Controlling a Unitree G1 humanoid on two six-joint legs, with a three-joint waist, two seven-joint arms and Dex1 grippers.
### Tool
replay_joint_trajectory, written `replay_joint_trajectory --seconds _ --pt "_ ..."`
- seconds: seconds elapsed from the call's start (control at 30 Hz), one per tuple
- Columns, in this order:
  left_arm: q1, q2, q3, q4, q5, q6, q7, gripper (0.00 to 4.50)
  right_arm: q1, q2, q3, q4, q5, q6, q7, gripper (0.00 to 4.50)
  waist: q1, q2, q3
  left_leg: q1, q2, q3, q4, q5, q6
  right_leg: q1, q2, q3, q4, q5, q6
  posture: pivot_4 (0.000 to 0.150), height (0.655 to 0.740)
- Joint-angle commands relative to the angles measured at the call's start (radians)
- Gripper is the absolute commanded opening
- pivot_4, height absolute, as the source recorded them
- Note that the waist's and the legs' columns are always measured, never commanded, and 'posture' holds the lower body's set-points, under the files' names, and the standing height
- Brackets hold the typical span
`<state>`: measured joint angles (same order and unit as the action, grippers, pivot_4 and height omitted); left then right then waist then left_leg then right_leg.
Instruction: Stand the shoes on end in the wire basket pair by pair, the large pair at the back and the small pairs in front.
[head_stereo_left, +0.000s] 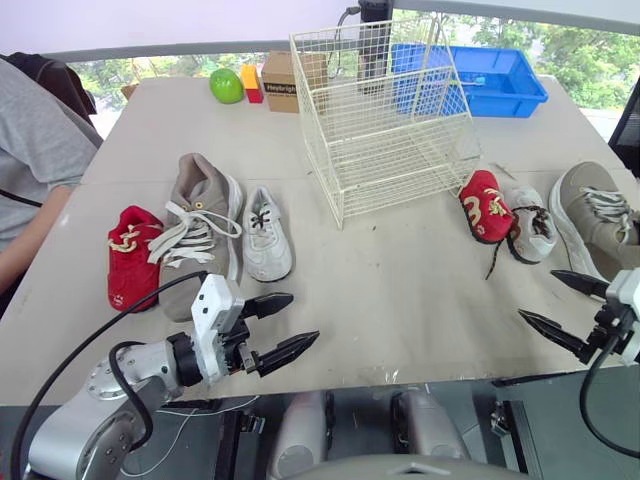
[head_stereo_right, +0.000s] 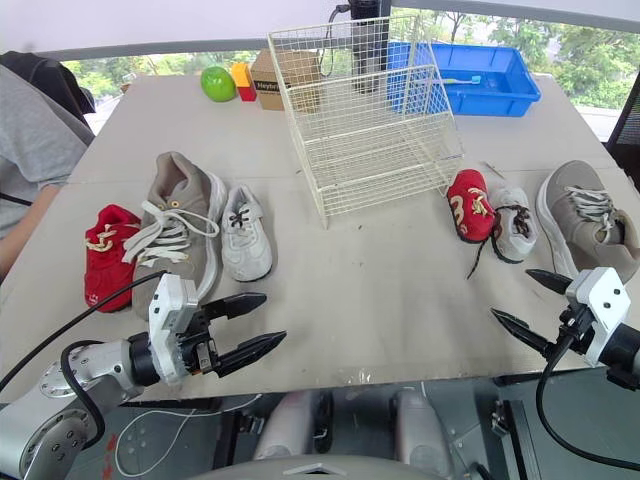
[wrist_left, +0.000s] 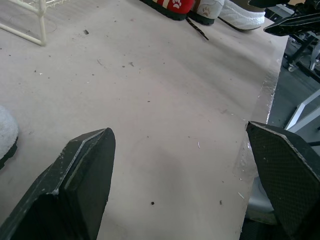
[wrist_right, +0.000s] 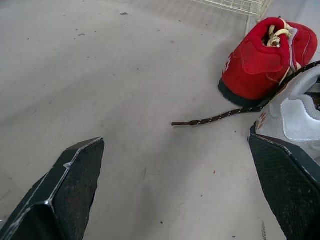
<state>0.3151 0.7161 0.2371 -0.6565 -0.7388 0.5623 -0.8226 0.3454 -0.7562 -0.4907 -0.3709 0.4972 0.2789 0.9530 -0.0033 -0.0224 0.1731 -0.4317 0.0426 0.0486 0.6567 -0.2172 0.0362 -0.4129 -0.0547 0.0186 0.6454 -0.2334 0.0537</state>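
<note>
A pale table (head_stereo_left: 400, 300) is seen before a window with greenery behind it, and a person in a grey sleeve (head_stereo_left: 35, 150) is seated at its left edge. The wire basket (head_stereo_left: 385, 110) is set upright near the middle of the far half, with a blue tray (head_stereo_left: 505, 78) just behind it on the right. All six shoes are laid flat on the table to either side of the basket.

On the left, a large tan shoe (head_stereo_left: 200, 225) is placed between a red small shoe (head_stereo_left: 132, 255) and a white small shoe (head_stereo_left: 267, 235), all three close together. On the right, the second large tan shoe (head_stereo_left: 600, 215) is found near the table edge, with a second white small shoe (head_stereo_left: 532, 228) beside it and a second red small shoe (head_stereo_left: 485, 205) touching that one, nearest the basket. A dark lace (wrist_right: 215, 117) is trailed across the table from this group.

The left gripper (head_stereo_left: 300, 320) is held over the near edge in front of the left group, its fingers spread wide with nothing between them. The right gripper (head_stereo_left: 538, 296) is held low at the near right, likewise spread wide and unloaded.

At the far left, a cardboard box (head_stereo_left: 285, 80), a green ball (head_stereo_left: 226, 86) and a red and yellow block (head_stereo_left: 250, 80) are grouped.
</note>
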Motion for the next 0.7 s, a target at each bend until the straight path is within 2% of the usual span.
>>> replay_joint_trajectory --seconds 0.03,0.1,0.17,0.3,0.43,0.53,0.7 --pt "-0.056 -0.035 0.005 -0.037 -0.017 -0.021 0.045 4.48 -0.082 -0.013 0.02 -0.023 0.017 0.003 -0.014 4.45 0.0 0.0 0.0 0.0 0.0 0.0 0.0 0.0 0.0 0.0 0.0 0.0 0.0 0.0 0.0 0.15 0.74" --pt "-0.128 -0.079 -0.021 -0.054 -0.055 -0.011 0.101 4.48 -0.225 -0.042 0.092 -0.066 0.058 0.076 -0.037 4.45 -0.006 0.001 0.001 0.001 0.0 0.001 0.0 0.0 0.0 0.0 0.0 0.001 0.0 0.0 0.0 0.15 0.74" --pt "-0.16 -0.094 -0.035 -0.066 -0.045 -0.001 0.127 4.48 -0.334 -0.078 0.151 -0.083 0.012 0.104 -0.059 4.45 -0.011 0.002 0.001 0.001 0.0 0.001 0.0 0.0 0.0 0.0 0.001 0.001 0.0 0.001 0.0 0.15 0.74" --pt "-0.181 -0.105 -0.052 -0.076 -0.066 0.003 0.137 4.48 -0.613 -0.141 0.287 -0.021 0.013 0.251 -0.065 4.45 -0.003 0.0 0.0 0.002 -0.002 -0.001 0.0 0.001 0.0 0.001 0.002 0.0 0.0 0.001 -0.001 0.15 0.74" --pt "-0.173 -0.12 -0.049 -0.088 -0.075 -0.031 0.116 4.48 -0.932 -0.166 0.485 0.17 -0.096 0.271 0.024 4.45 -0.011 0.004 0.003 -0.001 -0.004 0.001 -0.003 0.0 0.0 -0.002 0.003 0.002 -0.002 0.001 -0.001 0.15 0.74" --pt "-0.154 -0.128 -0.065 -0.106 -0.027 -0.093 0.093 4.48 -1.18 -0.135 0.66 0.414 -0.253 0.154 0.134 4.45 -0.006 0.003 0.003 0.0 -0.004 0.0 -0.004 0.0 0.0 -0.002 0.004 0.001 -0.003 0.001 -0.001 0.15 0.74" --pt "-0.119 -0.145 -0.083 -0.121 0.001 -0.139 0.099 4.48 -1.425 -0.048 0.813 0.737 -0.421 -0.049 0.265 4.45 -0.008 0.004 0.003 0.0 -0.004 0.001 -0.004 0.0 0.0 -0.002 0.004 0.001 -0.003 0.001 -0.001 0.15 0.74"
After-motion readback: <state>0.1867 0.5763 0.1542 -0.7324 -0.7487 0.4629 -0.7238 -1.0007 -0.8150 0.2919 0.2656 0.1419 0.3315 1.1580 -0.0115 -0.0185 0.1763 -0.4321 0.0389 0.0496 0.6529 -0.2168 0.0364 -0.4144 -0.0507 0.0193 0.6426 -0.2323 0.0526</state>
